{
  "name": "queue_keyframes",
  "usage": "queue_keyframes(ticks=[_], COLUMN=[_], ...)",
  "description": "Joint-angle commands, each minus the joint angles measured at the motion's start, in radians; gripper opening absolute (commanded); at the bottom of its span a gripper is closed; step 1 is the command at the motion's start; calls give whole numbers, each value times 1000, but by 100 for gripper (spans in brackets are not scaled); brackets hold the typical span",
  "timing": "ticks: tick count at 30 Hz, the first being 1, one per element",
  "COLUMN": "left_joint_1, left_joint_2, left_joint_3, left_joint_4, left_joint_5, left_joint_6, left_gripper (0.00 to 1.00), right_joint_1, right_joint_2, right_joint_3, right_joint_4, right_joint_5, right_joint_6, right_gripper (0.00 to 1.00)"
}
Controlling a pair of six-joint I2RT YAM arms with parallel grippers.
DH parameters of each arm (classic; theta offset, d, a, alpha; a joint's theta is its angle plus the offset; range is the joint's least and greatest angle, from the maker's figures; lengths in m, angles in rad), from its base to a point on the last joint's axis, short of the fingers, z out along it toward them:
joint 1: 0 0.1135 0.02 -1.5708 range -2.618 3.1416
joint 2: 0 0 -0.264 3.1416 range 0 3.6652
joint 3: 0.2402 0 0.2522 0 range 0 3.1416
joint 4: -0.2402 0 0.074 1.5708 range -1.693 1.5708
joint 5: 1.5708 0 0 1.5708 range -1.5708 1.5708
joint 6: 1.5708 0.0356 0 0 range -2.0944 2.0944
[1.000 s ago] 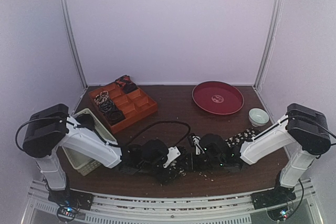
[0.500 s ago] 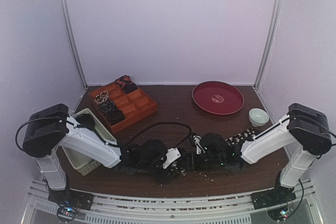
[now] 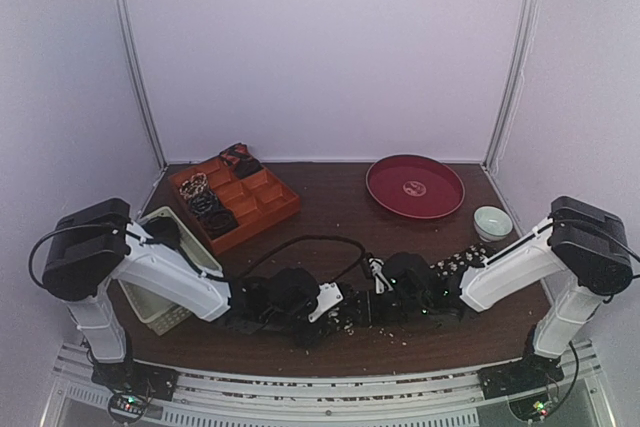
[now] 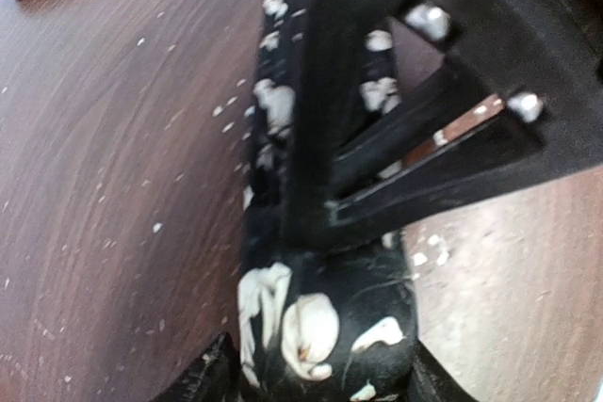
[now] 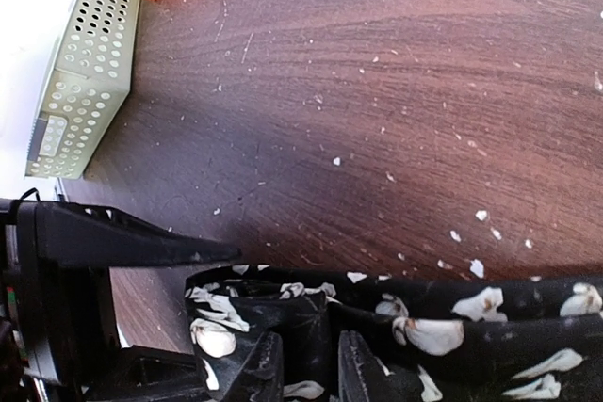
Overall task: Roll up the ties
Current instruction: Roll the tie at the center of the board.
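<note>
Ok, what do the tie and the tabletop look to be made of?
The tie: soft woven fabric, probably; black with white print, it folds limply. The table: dark wood or wood-look laminate, matte, with visible grain and white flecks.

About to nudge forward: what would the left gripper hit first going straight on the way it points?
The left gripper straddles the speckled tie; straight ahead, first comes the right gripper, pinching that same tie. It looks very close, though depth is unclear.

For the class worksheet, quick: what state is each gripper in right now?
Left gripper: closed on the end of the speckled tie.
Right gripper: closed on a fold of the tie.
</note>
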Motion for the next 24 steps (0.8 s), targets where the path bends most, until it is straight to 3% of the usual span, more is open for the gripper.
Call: queue_keyframes(ticks=[1,5,7,13,17,24], left_joint_1=[4,4,3,2,2,3], left_joint_2=[-65,-146,-173,-195,-134,-20], left_joint_3=[-17,-106,-147,-224,-163,-94], left_joint_4=[-71,-68,-36,88,51,69], left_joint_5=[-101,-83,-60,-67,-111,-57], left_joint_6=[-39,-164,-218,-358,-449,-475], left_gripper=[58,59,53,23,2,0], right_joint_1=[-4,-4,-4,-3,-4,-4], right_joint_2=[34,42,47,57,50,46], right_joint_3=[6,10,9,4,-6,-16], right_joint_4=[-29,-25,-21,4,6,6], right_joint_5=[-19,-19,-20,-24,-14,-2], right_joint_6=[-1,6,13,38,42,41], right_gripper=[22,21,21,21,21,21])
